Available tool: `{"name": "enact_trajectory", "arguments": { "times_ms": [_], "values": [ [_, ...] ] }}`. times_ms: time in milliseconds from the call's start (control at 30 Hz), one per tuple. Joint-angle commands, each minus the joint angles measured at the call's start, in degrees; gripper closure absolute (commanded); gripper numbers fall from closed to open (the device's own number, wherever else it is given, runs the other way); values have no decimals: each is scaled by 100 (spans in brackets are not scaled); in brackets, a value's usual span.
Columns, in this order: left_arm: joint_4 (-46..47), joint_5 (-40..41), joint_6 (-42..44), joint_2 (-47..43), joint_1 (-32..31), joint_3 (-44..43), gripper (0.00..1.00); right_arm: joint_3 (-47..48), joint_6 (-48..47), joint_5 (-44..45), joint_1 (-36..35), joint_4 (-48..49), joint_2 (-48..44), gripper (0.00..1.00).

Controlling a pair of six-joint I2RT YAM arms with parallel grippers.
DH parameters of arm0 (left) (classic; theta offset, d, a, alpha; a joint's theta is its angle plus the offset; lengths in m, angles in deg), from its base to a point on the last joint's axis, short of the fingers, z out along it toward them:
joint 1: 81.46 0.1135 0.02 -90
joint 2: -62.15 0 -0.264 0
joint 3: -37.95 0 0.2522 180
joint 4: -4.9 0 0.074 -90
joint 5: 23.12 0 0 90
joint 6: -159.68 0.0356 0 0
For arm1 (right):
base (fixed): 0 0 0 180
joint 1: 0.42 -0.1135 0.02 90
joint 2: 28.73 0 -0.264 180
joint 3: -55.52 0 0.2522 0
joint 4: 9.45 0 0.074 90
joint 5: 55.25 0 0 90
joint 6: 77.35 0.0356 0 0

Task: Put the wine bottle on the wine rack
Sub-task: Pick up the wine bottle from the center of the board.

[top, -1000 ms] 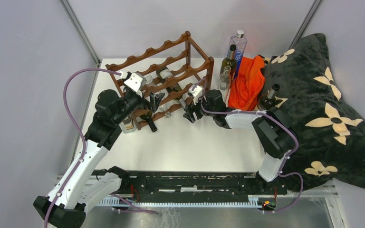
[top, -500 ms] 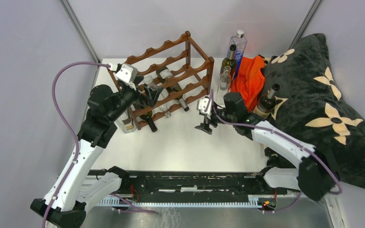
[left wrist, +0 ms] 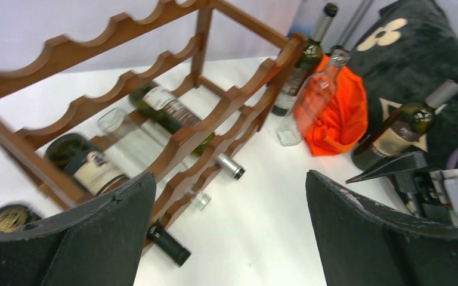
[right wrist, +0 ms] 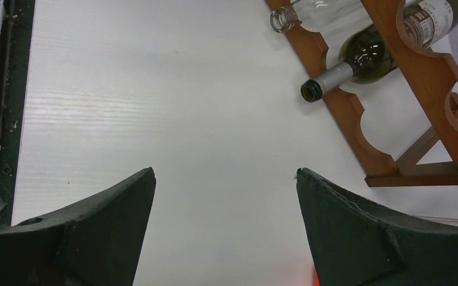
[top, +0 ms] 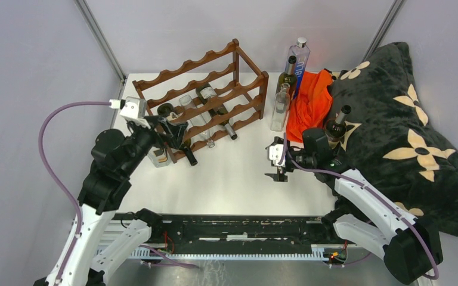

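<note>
Both sets of jaws spread wide and holding nothing: left jaws poised just in front of the wine rack (top: 185, 64), right jaws low over the bare counter (top: 232, 179), between rack and cloths. Wine bottle (top: 334, 127) likely next in line: dark glass, pale label, standing upright beside the black flowered blanket (top: 405, 119), just behind the right arm and well apart from the rack. Standing bottles (top: 287, 74) upright beside an orange cloth (top: 313, 101); racked bottles (top: 213, 102) already lying across the rails, necks poking out the front.

Probably heavy if full, rigid, slick-sided and breakable; liable to roll once laid flat. Best taken around the straight body near the label, close to the balance point, not by the thin neck. Worth a firm squeeze and a level carry, then a slow lowering into a free scallop, body resting across both rails.
</note>
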Motion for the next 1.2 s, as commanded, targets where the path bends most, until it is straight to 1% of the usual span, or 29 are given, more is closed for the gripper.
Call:
{"name": "enact_trajectory", "arguments": {
  "times_ms": [0,67,100,133,300,533,833,967,1167],
  "values": [
    [-624,923,-442,-278,21,110,0,-21,-417,-341,70,-100,-165,6],
    [-850,1137,-425,-331,25,101,0,-18,-471,-302,65,-142,-172,6],
    [-928,1217,-398,-345,22,84,0,-23,-501,-281,64,-166,-183,3],
    [-997,1312,-360,-343,21,67,0,-17,-529,-268,65,-191,-201,2],
    [-1464,2248,-303,-216,20,-135,0,-16,-561,-96,65,-242,-240,2],
    [-1617,2870,-193,-163,20,-269,0,-34,-630,90,64,-280,-175,2],
    [-1730,3271,56,53,21,-380,0,1,-706,263,68,-381,-112,2],
    [-1803,3501,-134,135,21,-466,0,-5,-759,333,63,-396,-99,2],
    [-1888,3378,-329,145,22,-432,0,1,-799,366,64,-444,-51,2]
  ]
}}
